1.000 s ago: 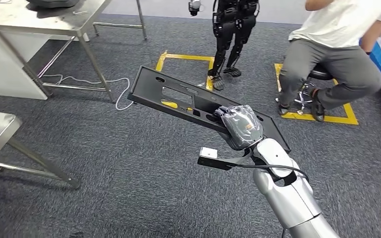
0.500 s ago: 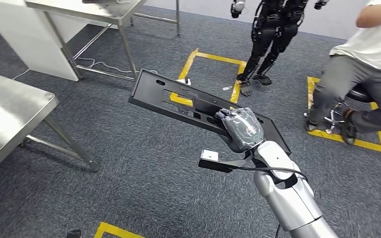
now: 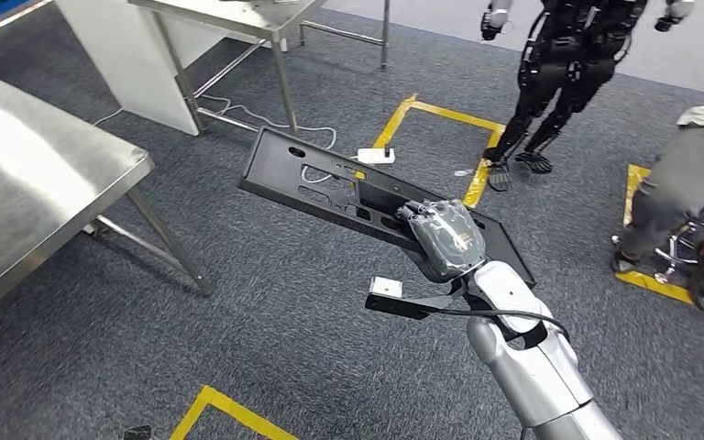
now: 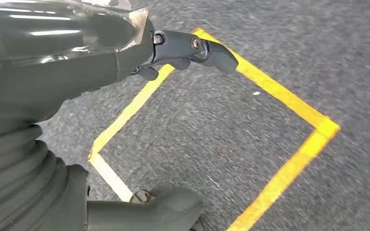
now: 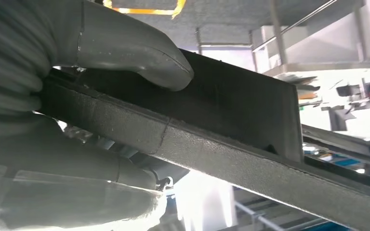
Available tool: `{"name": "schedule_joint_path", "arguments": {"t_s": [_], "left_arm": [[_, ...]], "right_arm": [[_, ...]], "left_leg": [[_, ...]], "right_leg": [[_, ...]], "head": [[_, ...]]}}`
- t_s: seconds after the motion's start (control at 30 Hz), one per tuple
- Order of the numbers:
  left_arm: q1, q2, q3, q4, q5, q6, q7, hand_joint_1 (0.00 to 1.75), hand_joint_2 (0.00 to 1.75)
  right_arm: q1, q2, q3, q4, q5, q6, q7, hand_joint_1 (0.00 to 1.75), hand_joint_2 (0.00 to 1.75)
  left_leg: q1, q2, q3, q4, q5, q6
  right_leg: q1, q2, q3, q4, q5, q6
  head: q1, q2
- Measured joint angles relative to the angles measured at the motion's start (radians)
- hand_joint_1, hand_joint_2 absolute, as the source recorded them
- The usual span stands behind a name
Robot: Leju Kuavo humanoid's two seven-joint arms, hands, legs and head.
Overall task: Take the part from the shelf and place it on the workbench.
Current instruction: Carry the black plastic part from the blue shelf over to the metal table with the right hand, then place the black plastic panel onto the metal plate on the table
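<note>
The right hand (image 3: 445,238) grips the part (image 3: 330,183), a long flat black panel with cut-outs, near the panel's right end. In the right wrist view the thick thumb (image 5: 135,53) presses on one face of the panel while the darker fingers (image 5: 77,166) wrap under its edge. The part hangs in the air above the grey carpet (image 3: 266,321), tilted, its free end reaching out to the robot's front left, with nothing touching it but the hand.

The left hand (image 4: 101,53) hangs over the floor holding nothing, its fingers slightly curled and apart, above a yellow tape square (image 4: 289,115).

To the left stands the counter (image 3: 27,183), a bare steel top on angled legs; its near corner lies well apart from the part's free end, with open carpet between them. Beyond it, a second steel table (image 3: 238,14) and a white cable (image 3: 266,119) with a power strip (image 3: 376,156) on the floor. Farther off, a dark humanoid robot (image 3: 568,64) stands by yellow floor tape (image 3: 440,119), and at the right edge a person (image 3: 687,192) sits on a stool.
</note>
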Motion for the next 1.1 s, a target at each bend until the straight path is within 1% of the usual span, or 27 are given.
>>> {"name": "schedule_joint_path", "arguments": {"t_s": [0.03,0.07,0.13,0.17,0.2,0.27,0.3,0.33,0.37,0.43,0.47,0.5,0.53,0.57,0.63,0.67,0.7,0.73,0.8,0.83,0.87,0.93,0.97,1.0,1.03,1.07,1.1], "left_arm": [[0.001,0.000,0.000,0.000,-0.001,0.000,0.000,0.00,1.75],[0.001,0.001,0.000,0.000,-0.001,0.000,0.000,0.00,1.75],[0.000,0.003,0.000,0.000,-0.002,0.000,0.000,0.00,1.75],[-0.002,0.004,0.000,0.000,-0.003,0.000,0.000,0.00,1.75],[-0.003,0.004,0.000,0.000,-0.003,0.000,0.000,0.00,1.75],[-0.003,0.005,0.000,0.000,-0.004,0.000,0.000,0.00,1.75],[-0.002,0.005,0.000,0.000,-0.004,-0.001,0.000,0.00,1.75],[-0.001,0.004,0.000,0.000,-0.004,-0.001,0.000,0.00,1.75],[-0.002,0.004,0.000,0.000,-0.004,-0.001,0.000,0.00,1.75],[-0.004,0.004,0.000,0.000,-0.004,-0.002,0.000,0.00,1.75],[-0.006,0.004,0.000,0.000,-0.004,-0.002,0.000,0.00,1.75],[-0.006,0.004,0.000,0.000,-0.005,-0.004,0.001,0.00,1.75],[-0.005,0.004,0.000,0.000,-0.005,-0.005,0.001,0.00,1.75],[-0.004,0.003,0.000,0.000,-0.005,-0.006,0.001,0.00,1.75],[-0.004,0.003,0.001,0.000,-0.006,-0.006,0.002,0.00,1.75],[-0.004,0.004,0.001,0.000,-0.006,-0.006,0.002,0.00,1.75],[-0.004,0.004,0.001,0.000,-0.006,-0.006,0.002,0.00,1.75],[-0.003,0.005,0.001,0.000,-0.006,-0.006,0.002,0.00,1.75],[0.001,0.005,0.001,0.000,-0.006,-0.006,0.003,0.00,1.75],[0.003,0.004,0.001,0.000,-0.006,-0.006,0.003,0.00,1.75],[0.004,0.004,0.001,0.000,-0.006,-0.006,0.003,0.00,1.75],[0.001,0.004,0.000,0.000,-0.006,-0.006,0.002,0.00,1.75],[0.000,0.005,0.000,0.000,-0.006,-0.006,0.002,0.00,1.75],[0.000,0.005,0.000,0.000,-0.006,-0.006,0.002,0.00,1.75],[0.000,0.005,0.000,0.000,-0.006,-0.006,0.002,0.00,1.75],[0.001,0.005,0.000,0.000,-0.006,-0.005,0.002,0.00,1.75],[0.001,0.005,0.001,0.000,-0.006,-0.005,0.002,0.00,1.75]], "right_arm": [[0.002,0.000,0.000,0.000,0.000,0.000,0.000,1.75,1.75],[0.002,0.001,0.000,0.000,0.000,0.000,0.000,1.75,1.75],[0.002,0.001,0.000,0.000,0.000,-0.002,0.000,1.75,1.75],[0.002,0.001,0.000,-0.001,0.000,-0.002,0.000,1.75,1.75],[0.002,0.001,0.000,-0.001,0.000,-0.004,0.000,1.75,1.75],[0.001,0.002,0.000,-0.001,0.000,-0.005,0.000,1.75,1.75],[0.002,0.002,0.000,-0.002,0.000,-0.006,0.000,1.75,1.75],[0.002,0.002,-0.001,-0.003,0.000,-0.006,0.000,1.75,1.75],[0.002,0.002,-0.001,-0.004,-0.001,-0.007,0.000,1.75,1.75],[0.005,0.000,-0.002,-0.004,-0.001,-0.008,0.000,1.75,1.75],[0.008,-0.002,-0.002,-0.004,-0.001,-0.009,0.000,1.75,1.75],[0.013,-0.003,-0.002,-0.004,0.000,-0.009,0.001,1.75,1.75],[0.016,-0.004,-0.002,-0.004,0.000,-0.009,0.001,1.75,1.75],[0.018,-0.005,-0.002,-0.004,0.000,-0.009,0.001,1.75,1.75],[0.017,-0.007,-0.002,-0.004,0.000,-0.009,0.002,1.75,1.75],[0.017,-0.008,-0.002,-0.004,0.000,-0.009,0.002,1.75,1.75],[0.017,-0.008,-0.002,-0.004,0.000,-0.009,0.002,1.75,1.75],[0.018,-0.007,-0.002,-0.004,0.000,-0.010,0.002,1.75,1.75],[0.017,-0.005,-0.002,-0.005,0.000,-0.010,0.003,1.75,1.75],[0.016,-0.003,-0.002,-0.005,0.000,-0.010,0.003,1.75,1.75],[0.014,-0.002,-0.002,-0.005,0.000,-0.010,0.003,1.75,1.75],[0.013,0.000,-0.002,-0.006,0.001,-0.010,0.002,1.75,1.75],[0.014,-0.001,-0.002,-0.007,0.001,-0.010,0.001,1.75,1.75],[0.016,-0.001,-0.002,-0.007,0.001,-0.010,0.001,1.75,1.75],[0.017,-0.001,-0.002,-0.006,0.001,-0.010,0.000,1.75,1.75],[0.017,-0.001,-0.002,-0.006,0.001,-0.010,0.000,1.75,1.75],[0.016,-0.001,-0.002,-0.006,0.001,-0.010,-0.001,1.75,1.75]], "left_leg": [[0.000,0.002,0.006,-0.008,0.012,0.002],[-0.001,0.008,0.033,-0.055,0.038,0.005],[-0.008,0.046,0.112,-0.195,0.092,0.016],[-0.013,0.062,0.138,-0.243,0.105,0.022],[-0.018,0.072,0.151,-0.270,0.110,0.027],[-0.024,0.057,0.149,-0.279,0.111,0.036],[-0.023,0.047,0.153,-0.285,0.115,0.041],[-0.020,0.037,0.157,-0.292,0.120,0.048],[-0.016,0.027,0.161,-0.299,0.124,0.055],[-0.012,0.005,0.165,-0.304,0.129,0.062],[-0.012,-0.008,0.164,-0.304,0.129,0.062],[-0.011,-0.022,0.164,-0.303,0.129,0.062],[-0.011,-0.036,0.164,-0.303,0.130,0.062],[-0.010,-0.050,0.165,-0.302,0.130,0.061],[-0.010,-0.075,0.164,-0.298,0.129,0.054],[-0.011,-0.085,0.161,-0.295,0.128,0.048],[-0.012,-0.094,0.157,-0.292,0.128,0.041],[-0.012,-0.102,0.153,-0.292,0.130,0.035],[-0.008,-0.110,0.146,-0.292,0.132,0.026],[-0.007,-0.096,0.141,-0.284,0.125,0.022],[-0.007,-0.071,0.128,-0.258,0.107,0.018],[-0.008,-0.016,0.075,-0.143,0.043,0.011],[-0.007,-0.004,0.040,-0.070,0.010,0.008],[-0.007,0.001,0.014,-0.017,-0.008,0.007],[-0.007,0.003,0.004,0.002,-0.007,0.007],[-0.007,0.006,0.018,-0.021,0.013,0.008],[-0.008,0.014,0.051,-0.082,0.044,0.011]], "right_leg": [[0.002,-0.012,0.000,0.000,-0.001,-0.001],[0.004,-0.023,0.001,0.000,-0.002,-0.002],[0.010,-0.043,0.003,0.001,-0.005,-0.002],[0.014,-0.052,0.004,0.001,-0.006,0.000],[0.017,-0.060,0.004,0.001,-0.008,0.002],[0.020,-0.077,0.007,-0.002,-0.009,0.008],[0.019,-0.076,0.007,0.000,-0.013,0.012],[0.019,-0.062,0.002,0.014,-0.023,0.014],[0.018,-0.038,-0.012,0.047,-0.040,0.015],[0.011,0.012,-0.073,0.173,-0.093,0.010],[0.009,0.023,-0.106,0.239,-0.115,0.010],[0.007,0.028,-0.131,0.283,-0.125,0.014],[0.005,0.030,-0.136,0.287,-0.119,0.022],[0.002,0.032,-0.120,0.249,-0.096,0.032],[-0.009,0.062,-0.056,0.104,-0.034,0.052],[-0.013,0.076,-0.030,0.045,-0.011,0.054],[-0.016,0.088,-0.015,0.012,0.002,0.051],[-0.014,0.089,-0.012,0.004,0.005,0.044],[-0.013,0.070,-0.010,0.001,0.010,0.029],[-0.014,0.062,-0.009,0.000,0.012,0.021],[-0.014,0.053,-0.009,-0.002,0.013,0.012],[-0.010,0.033,-0.008,-0.003,0.011,-0.001],[-0.007,0.020,-0.008,-0.003,0.010,-0.005],[-0.005,0.008,-0.008,-0.003,0.009,-0.006],[-0.003,-0.005,-0.008,-0.003,0.008,-0.007],[-0.002,-0.016,-0.007,-0.003,0.007,-0.008],[0.000,-0.027,-0.005,-0.003,0.006,-0.008]], "head": [[0.000,0.000],[0.000,0.000],[0.000,0.000],[0.001,0.000],[0.002,0.000],[0.003,0.000],[0.003,0.000],[0.004,0.000],[0.006,0.000],[0.010,0.000],[0.011,0.000],[0.012,0.000],[0.012,0.000],[0.012,0.000],[0.012,0.000],[0.012,0.000],[0.011,0.000],[0.010,0.000],[0.009,0.000],[0.008,0.000],[0.005,0.000],[-0.001,0.000],[-0.003,0.000],[-0.003,0.000],[-0.003,0.000],[-0.003,0.000],[-0.003,0.000]]}}
